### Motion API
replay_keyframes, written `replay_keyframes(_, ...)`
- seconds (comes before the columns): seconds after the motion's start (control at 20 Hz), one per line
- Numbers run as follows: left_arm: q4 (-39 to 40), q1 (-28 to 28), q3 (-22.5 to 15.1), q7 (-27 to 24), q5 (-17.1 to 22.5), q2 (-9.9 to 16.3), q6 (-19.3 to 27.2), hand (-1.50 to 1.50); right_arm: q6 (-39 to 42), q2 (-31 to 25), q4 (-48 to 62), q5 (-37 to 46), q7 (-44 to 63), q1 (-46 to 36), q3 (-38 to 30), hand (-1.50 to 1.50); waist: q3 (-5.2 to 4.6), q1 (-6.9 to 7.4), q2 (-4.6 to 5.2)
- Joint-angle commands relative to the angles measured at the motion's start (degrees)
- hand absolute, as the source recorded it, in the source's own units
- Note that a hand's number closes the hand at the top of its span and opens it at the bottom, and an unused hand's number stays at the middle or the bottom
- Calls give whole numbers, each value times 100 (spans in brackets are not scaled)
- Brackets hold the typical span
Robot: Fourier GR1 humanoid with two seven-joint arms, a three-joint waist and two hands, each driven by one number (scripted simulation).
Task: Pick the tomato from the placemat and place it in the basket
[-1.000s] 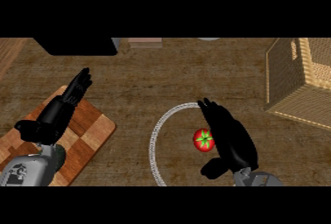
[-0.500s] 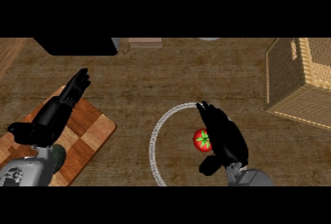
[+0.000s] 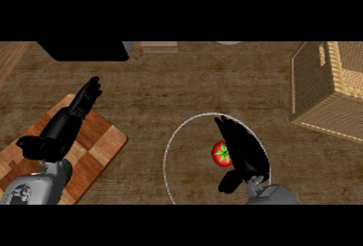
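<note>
Tomato (image 3: 221,154), red with a green stalk end, lies on the counter (image 3: 184,91) inside the pale ring that marks the edge of the round placemat (image 3: 167,158). The mat's surface is hard to tell from the brown wood grain around it; only its light rim stands out.

The right hand (image 3: 245,149) sits just to the right of the tomato, touching or nearly touching its side. Its fingers (image 3: 228,126) reach straight up the view, past the tomato toward the top of the ring, and are not curled round the fruit. The thumb (image 3: 228,183) hangs below the tomato, near the wrist. So the tomato rests in the crook between the fingers and the thumb, on the hand's left side, with nothing closed on it. The hand covers part of the mat's right rim.

The basket (image 3: 322,93), woven and tan, stands at the upper right, well apart from the tomato and the right hand, its open top cut off by the view's right edge.

The left hand (image 3: 67,122) rests over a checkered wooden board (image 3: 99,146) at the lower left, its fingers straight and pointing up the view, holding nothing. It is well apart from the mat.

Along the far edge of the counter stand a dark box (image 3: 83,50) and a small pale block (image 3: 159,46).
</note>
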Motion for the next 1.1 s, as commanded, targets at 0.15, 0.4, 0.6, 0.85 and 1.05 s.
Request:
replay_keyframes(0.15,316,-215,1,-108,-166,-150,72,0,250,-137,311,148,-365,227,271,150,4,-20,9)
replay_keyframes(0.4,414,-128,142,-260,-89,-35,-141,0,-136,81,787,470,-512,-15,325,150,4,0,11)
replay_keyframes(0.6,126,-198,74,67,-114,-106,-65,0,92,-352,613,622,-922,-152,426,150,5,1,8)
replay_keyframes(0.85,-6,86,136,-189,-78,-11,-255,0,-304,-351,106,980,-854,234,540,150,4,-9,1)
replay_keyframes(1.05,-79,242,122,-88,-71,-103,-190,0,-58,-1346,-693,490,-1313,725,-293,150,4,-38,-6)
